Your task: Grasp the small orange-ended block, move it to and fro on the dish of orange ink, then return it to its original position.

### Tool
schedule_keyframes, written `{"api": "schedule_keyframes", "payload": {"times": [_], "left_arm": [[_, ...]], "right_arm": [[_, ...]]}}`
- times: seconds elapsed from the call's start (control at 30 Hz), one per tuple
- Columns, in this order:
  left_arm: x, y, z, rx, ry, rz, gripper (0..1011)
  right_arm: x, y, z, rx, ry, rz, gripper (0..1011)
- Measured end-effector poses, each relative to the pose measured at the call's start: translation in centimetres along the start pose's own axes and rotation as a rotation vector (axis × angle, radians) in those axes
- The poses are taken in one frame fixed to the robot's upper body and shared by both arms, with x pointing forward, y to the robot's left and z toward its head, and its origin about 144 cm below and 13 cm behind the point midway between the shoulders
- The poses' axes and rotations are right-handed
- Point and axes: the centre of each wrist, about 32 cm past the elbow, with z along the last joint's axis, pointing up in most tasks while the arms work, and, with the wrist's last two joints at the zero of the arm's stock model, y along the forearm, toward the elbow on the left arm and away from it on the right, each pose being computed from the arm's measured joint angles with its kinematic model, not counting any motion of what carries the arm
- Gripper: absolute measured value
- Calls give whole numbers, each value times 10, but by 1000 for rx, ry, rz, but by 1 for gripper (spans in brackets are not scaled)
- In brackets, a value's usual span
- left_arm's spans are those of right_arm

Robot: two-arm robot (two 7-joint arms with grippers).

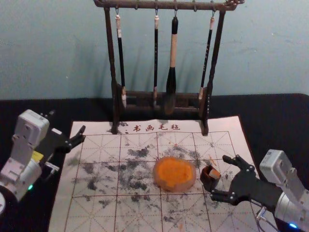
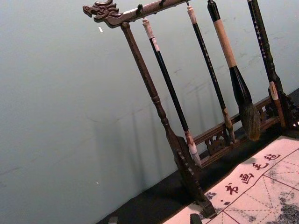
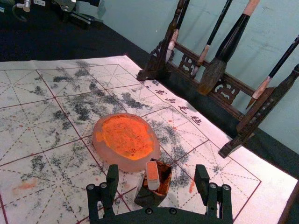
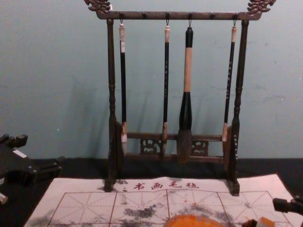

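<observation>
The right gripper (image 1: 220, 176) stands open at the small block's right, its two fingertips spread beside the dark holder (image 1: 211, 184). In the right wrist view, the orange-ended block (image 3: 153, 175) leans inside the square holder (image 3: 148, 198), between the spread fingers of the right gripper (image 3: 157, 173) and touched by neither. Just left of the holder lies the dish of orange ink (image 1: 174, 173). The chest view has the block (image 4: 265, 222) low at the right. My left gripper (image 1: 66, 122) is parked open over the mat's left edge; the left wrist view catches the left gripper (image 2: 154, 219) at its bottom edge.
Behind the dish stands a dark wooden rack (image 1: 159, 96) with several hanging brushes, including one thick brush (image 1: 172, 67). A white gridded mat (image 1: 96, 212) with grey ink smudges lies under the dish, on a black tabletop (image 1: 270, 113).
</observation>
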Motion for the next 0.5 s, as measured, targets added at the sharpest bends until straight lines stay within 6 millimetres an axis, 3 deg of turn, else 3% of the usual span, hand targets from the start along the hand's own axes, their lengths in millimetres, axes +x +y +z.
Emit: {"api": "schedule_keyframes", "payload": {"times": [0.13, 0.5], "left_arm": [[0, 0, 0, 0, 0, 0, 1001], [0, 0, 0, 0, 0, 0, 1001]], "right_arm": [[0, 0, 0, 0, -1, 0, 992], [0, 0, 0, 1, -2, 1, 713]]}}
